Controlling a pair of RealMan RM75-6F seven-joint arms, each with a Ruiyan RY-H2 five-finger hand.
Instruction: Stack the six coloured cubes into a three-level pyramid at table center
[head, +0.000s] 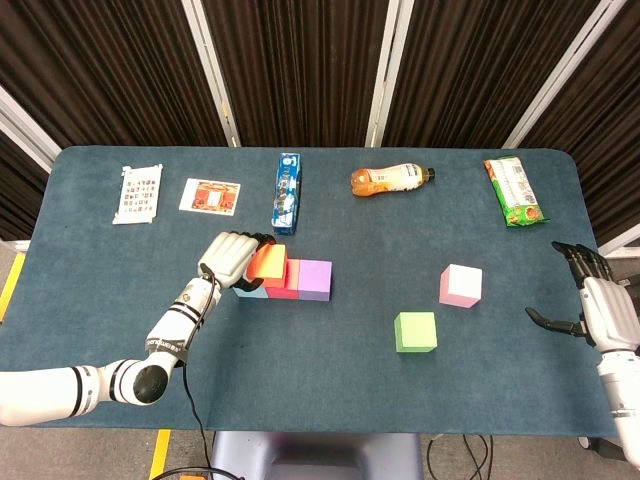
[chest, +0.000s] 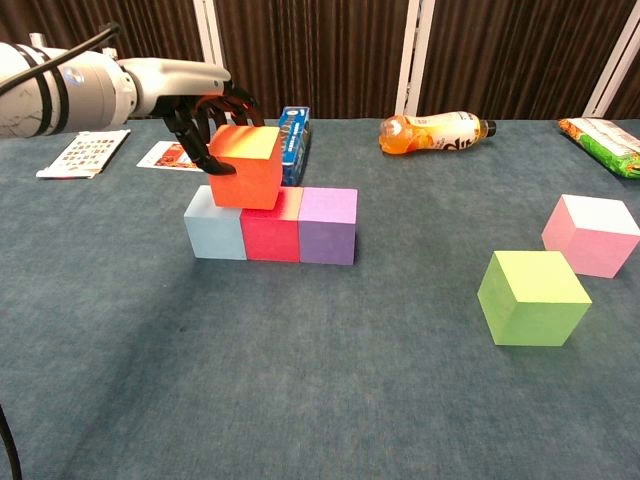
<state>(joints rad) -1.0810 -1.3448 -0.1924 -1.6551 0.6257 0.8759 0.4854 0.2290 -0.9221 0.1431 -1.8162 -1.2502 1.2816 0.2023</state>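
While the blue table (head: 120, 300) fills most of both frames, the left robot hand (head: 230, 260) reaches in from the lower left of the head view and grips the orange cube (chest: 246, 165), its dark fingers (chest: 190, 125) wrapped around the cube's back and left side. That cube sits at the second level, over the seam between the light blue cube (chest: 214, 225) and the red cube (chest: 272, 227); whether it rests on them or hangs just above cannot be told. A purple cube (chest: 328, 225) touches the red one, closing a row of three near the middle of the frame.

At the right edge of the head view the right robot hand (head: 593, 300) holds nothing, fingers spread. The green cube (chest: 532, 297) and pink cube (chest: 593, 233) stand right of centre, near each other but apart.

Along the top lie a green snack packet (head: 515, 190), an orange drink bottle (head: 392, 179), a blue box (head: 287, 193) and two printed cards (head: 210, 196).
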